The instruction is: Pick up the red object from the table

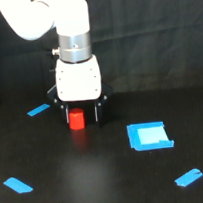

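One red object (76,119), a short red-orange cylinder, is recorded standing upright on the table (97,180). It is set between the two dark fingers (97,112) of the gripper (82,115), nearer the finger on the exterior view's left. A narrow dark gap is seen between the cylinder and the finger on the exterior view's right; whether the other finger touches it cannot be told. The jaws are spread wider than the cylinder and are not clamped on it. A faint reddish reflection is noted on the surface just below the cylinder.

One gripper is counted, carried on a white housing (78,79) beneath a silver metal ring (74,47), itself joined to one white arm (36,15) entering from the upper part of the exterior view's left. The fingertips are lowered to about the level of the table.

The table is entered as one wide black surface. Upon it, four blue tape pieces are counted: one strip (38,110) near the gripper on the exterior view's left, one strip (18,185) toward the lower left, one strip (188,177) toward the lower right, and one square patch (149,135) with a paler centre, on the exterior view's right of the cylinder and apart from it. All four are well apart from one another.

A dark backdrop (148,34) is noted behind the table.
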